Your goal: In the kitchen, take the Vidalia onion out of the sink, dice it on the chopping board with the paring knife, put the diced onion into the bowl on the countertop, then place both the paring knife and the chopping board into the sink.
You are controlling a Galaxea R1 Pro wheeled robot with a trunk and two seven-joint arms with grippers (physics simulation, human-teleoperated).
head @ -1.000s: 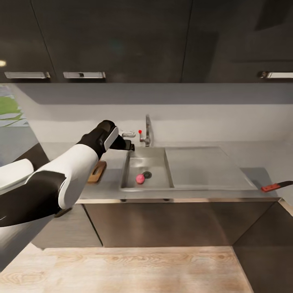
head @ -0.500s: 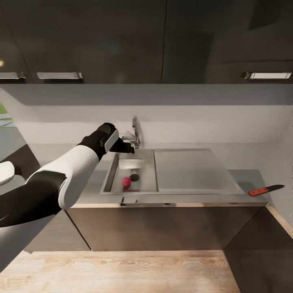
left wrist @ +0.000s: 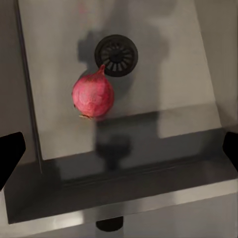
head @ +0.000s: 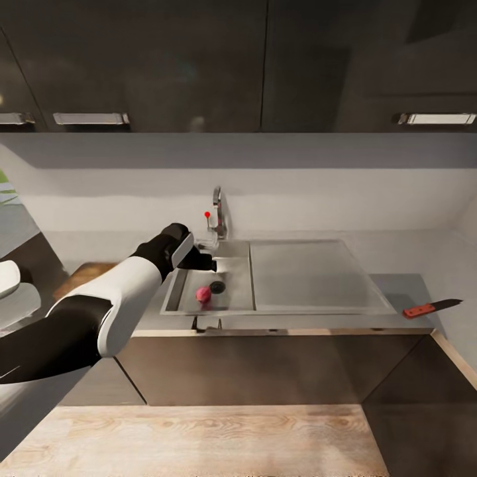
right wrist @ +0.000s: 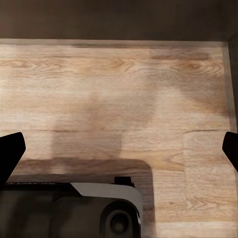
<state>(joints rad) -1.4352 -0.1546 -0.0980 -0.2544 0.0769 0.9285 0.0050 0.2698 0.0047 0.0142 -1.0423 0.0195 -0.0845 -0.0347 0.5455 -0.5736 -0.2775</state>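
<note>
Your left tool [head: 207, 260] hangs over the back left corner of the sink [head: 238, 308], above the basin and not touching anything; in the left wrist view its two dark fingertips [left wrist: 10, 156] sit at opposite sides of the picture, so the jaws are spread wide with nothing between them. The onion [head: 203, 294] lies on the basin floor, just beside the round drain [head: 217, 287], with its pointed tip turned toward the drain and reaching the drain's rim in the left wrist view [left wrist: 93, 95]. The tap [head: 217, 213] stands at the back edge of the sink, close behind your left tool. The knife [head: 432, 307] lies flat on the bench [head: 404, 288] near its right front corner, well apart from the sink, blade pointing right. A piece of the chopping board [head: 85, 273] shows on the bench left of the sink, partly hidden by your left arm. Your right tool [right wrist: 119, 148] is also spread wide and empty, its fingertips at the picture's sides, facing the wooden floor [right wrist: 124, 89].
</note>
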